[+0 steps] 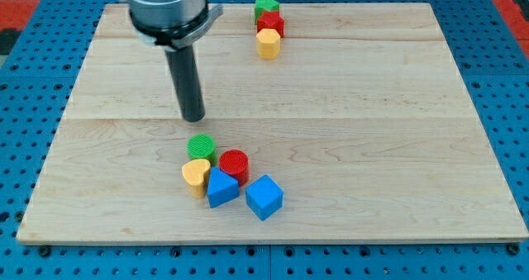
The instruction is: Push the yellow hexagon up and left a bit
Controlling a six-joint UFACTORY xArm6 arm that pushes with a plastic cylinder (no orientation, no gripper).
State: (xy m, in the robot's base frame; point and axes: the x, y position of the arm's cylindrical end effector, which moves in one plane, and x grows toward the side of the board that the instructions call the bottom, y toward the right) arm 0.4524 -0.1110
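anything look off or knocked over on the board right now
Nothing stands out. The yellow hexagon sits upright against the red block below the green star at the view's top. My tip rests apart, above the green cylinder of the lower cluster.

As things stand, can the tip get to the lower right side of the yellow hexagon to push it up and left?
Probably yes. My tip stands left of and below the yellow hexagon, with bare wooden board between. The red block touches only its top side, so the lower right side looks free.
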